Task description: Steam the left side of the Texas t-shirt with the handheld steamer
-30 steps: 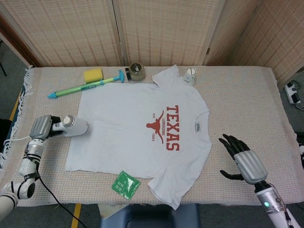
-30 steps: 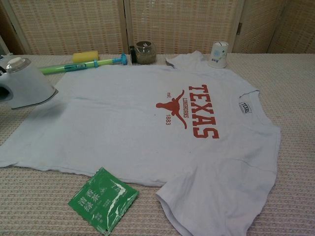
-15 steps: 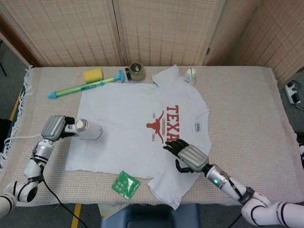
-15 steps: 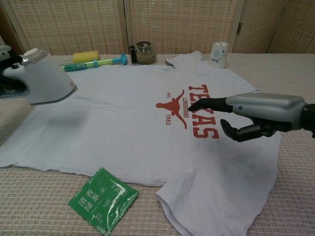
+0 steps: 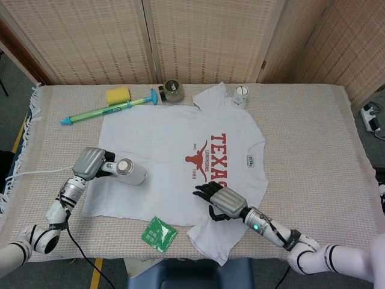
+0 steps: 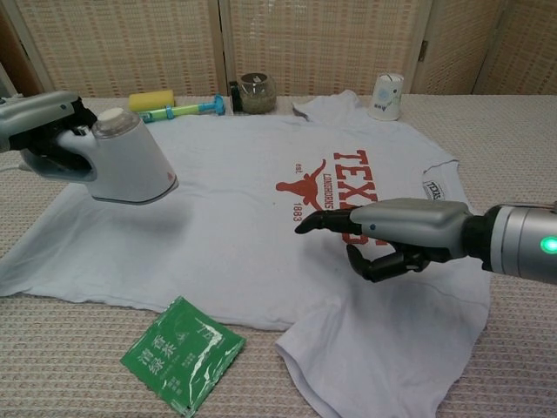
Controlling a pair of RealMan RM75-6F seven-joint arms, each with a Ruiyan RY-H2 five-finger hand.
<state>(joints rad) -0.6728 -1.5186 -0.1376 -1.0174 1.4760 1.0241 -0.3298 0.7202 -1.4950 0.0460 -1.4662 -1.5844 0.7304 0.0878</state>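
Observation:
The white Texas t-shirt point(image 5: 174, 150) point(image 6: 235, 209) lies flat on the table, red print toward its collar side. My left hand point(image 5: 89, 164) point(image 6: 39, 131) grips the handle of the white handheld steamer point(image 5: 128, 172) point(image 6: 130, 164), which hovers just over the shirt's hem end at the left. My right hand point(image 5: 221, 200) point(image 6: 396, 231) is empty, fingers stretched out flat low over the shirt beside the red lettering; whether it touches the cloth is unclear.
A green packet point(image 5: 159, 233) point(image 6: 181, 352) lies at the front edge below the shirt. At the back stand a yellow sponge point(image 5: 118, 94), a green-blue brush point(image 5: 108, 109), a round jar point(image 5: 173, 91) and a white cup point(image 5: 241, 95) point(image 6: 386, 95). The steamer cord point(image 5: 24, 176) trails left.
My left hand has carried the steamer rightward, from off the shirt's edge onto its hem area. My right hand came in from the right and has slid further left over the print.

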